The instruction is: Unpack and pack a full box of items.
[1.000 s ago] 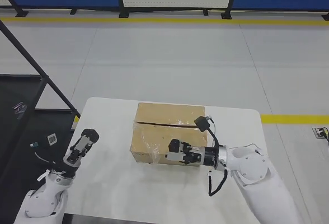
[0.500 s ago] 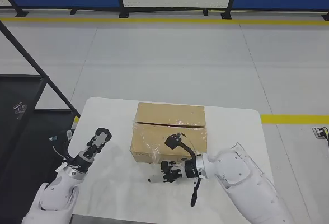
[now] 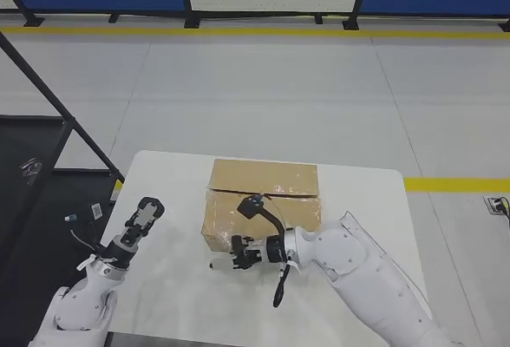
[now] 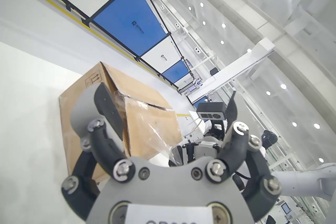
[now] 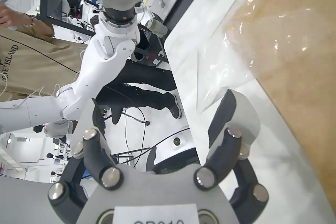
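White table top (image 3: pixel 173 178) is carrying the brown cardboard box (image 3: pixel 264 195), which is standing near the middle, a little toward the far edge, with its flaps folded over the top and a seam running across it. The right arm is lying low over the table in front of the box, and the right gripper (image 3: pixel 240 258) is hanging just beside the box's near-left corner. Its two fingers are standing wide apart and are clamping nothing. The left gripper (image 3: pixel 147 211) is hovering above the left part of the table, well apart from the box and pointing toward it, its fingers also spread wide. Clear plastic film (image 5: pixel 225 64) is clinging to the box's front side and trailing down onto the table, reaching close to one finger of the right gripper.
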Robot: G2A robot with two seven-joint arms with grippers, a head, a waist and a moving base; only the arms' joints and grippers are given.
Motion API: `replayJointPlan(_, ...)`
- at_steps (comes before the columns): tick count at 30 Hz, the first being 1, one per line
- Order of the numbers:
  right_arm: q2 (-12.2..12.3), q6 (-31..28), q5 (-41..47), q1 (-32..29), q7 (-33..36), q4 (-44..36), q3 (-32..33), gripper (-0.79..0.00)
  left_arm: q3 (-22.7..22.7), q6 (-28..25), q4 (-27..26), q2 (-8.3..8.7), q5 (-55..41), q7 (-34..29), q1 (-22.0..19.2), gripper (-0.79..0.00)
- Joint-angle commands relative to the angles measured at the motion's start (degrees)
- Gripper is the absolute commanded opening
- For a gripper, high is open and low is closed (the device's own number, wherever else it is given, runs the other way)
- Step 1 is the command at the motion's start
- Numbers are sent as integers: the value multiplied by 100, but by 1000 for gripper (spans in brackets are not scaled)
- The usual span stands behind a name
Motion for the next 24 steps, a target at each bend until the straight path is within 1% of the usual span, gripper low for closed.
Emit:
replayJointPlan(1, -37, -52, -6, 104, -126, -40, -68, 0, -3, -10, -4, 1, -15, 19, 13, 0)
replayJointPlan(5, -121, -187, 59, 299, -322, -46, -214, 0, -29, -38, -9, 5, -29, 76, 60, 0)
replayJointPlan(10, -267, -182, 97, 651, -221, -1, -581, 0, -91, -82, 40, 11, -96, 155, 136, 0)
replayJointPlan(17, -475, -754, 588, 1096, 337, 254, -1047, 0, -158, -67, 168, 21, -245, 171, 165, 0)
replayJointPlan(21, -528, -1159, 952, 1223, 542, 436, -1069, 0, -117, 35, 287, 21, -227, 137, 126, 0)
replayJointPlan(22, -523, -1207, 927, 1241, 486, 493, -1017, 0, -83, 60, 310, 22, -179, 91, 107, 0)
replayJointPlan(24, -501, -1083, 651, 1207, 227, 516, -930, 0, -10, 92, 365, 22, -64, 10, 66, 0)
